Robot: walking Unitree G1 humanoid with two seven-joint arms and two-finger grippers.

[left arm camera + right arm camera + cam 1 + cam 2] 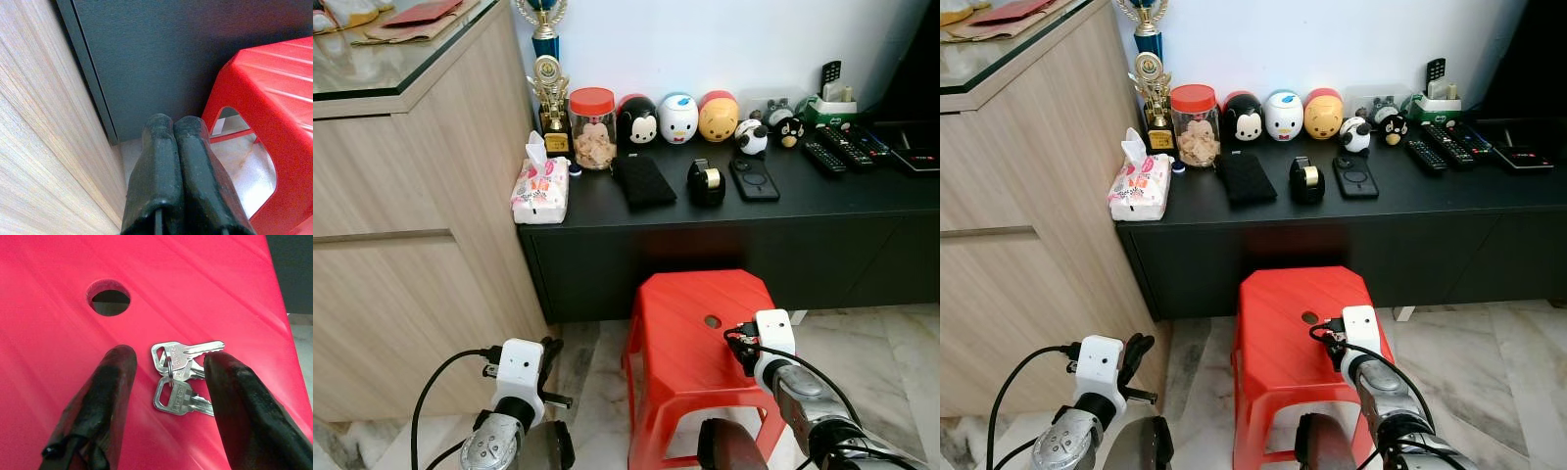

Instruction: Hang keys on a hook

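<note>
Head view: both arms reach low before a red stool [690,338], below a black worktop [822,191]. Left wrist view: left gripper [177,128] jaws closed, empty. Right wrist view: right gripper [168,363] jaws open astride the keys [182,377], which lie on the stool.

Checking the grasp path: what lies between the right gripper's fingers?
The keys, flat on the red stool, lie between the open right gripper fingers, seen in the right wrist view.

Your keys [183,377]: silver, several on one ring, lying flat and fanned on the red stool [205,289] top. They're near its round hole [110,297], not touching it.
</note>
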